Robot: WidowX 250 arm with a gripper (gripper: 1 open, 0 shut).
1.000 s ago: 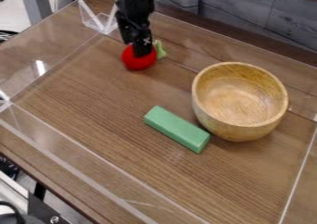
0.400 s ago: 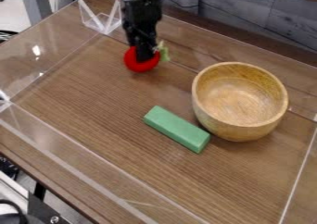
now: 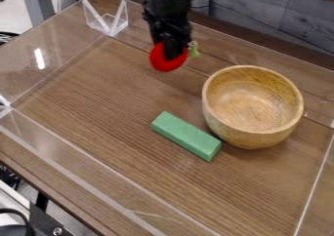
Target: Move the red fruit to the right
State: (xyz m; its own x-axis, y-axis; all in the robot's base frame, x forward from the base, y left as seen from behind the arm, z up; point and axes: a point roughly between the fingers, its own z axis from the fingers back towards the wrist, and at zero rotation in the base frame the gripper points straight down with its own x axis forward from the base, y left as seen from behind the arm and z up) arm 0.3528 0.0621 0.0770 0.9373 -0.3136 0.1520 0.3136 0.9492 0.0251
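The red fruit (image 3: pixel 166 58) is small, bright red and rounded, with a bit of green leaf showing at its right side. It hangs just above the wooden table near the back, left of the bowl. My black gripper (image 3: pixel 167 47) points straight down over it and is shut on the red fruit, its fingers covering the fruit's top.
A wooden bowl (image 3: pixel 253 105) stands at the right, close to the fruit's right side. A green block (image 3: pixel 186 136) lies in front of the bowl's left edge. Clear plastic walls (image 3: pixel 53 55) ring the table, with a clear corner piece (image 3: pixel 107 19) at the back left.
The gripper closed on the red fruit, lifted it slightly and carried it to the right, toward the bowl. Bowl and green block stayed put.
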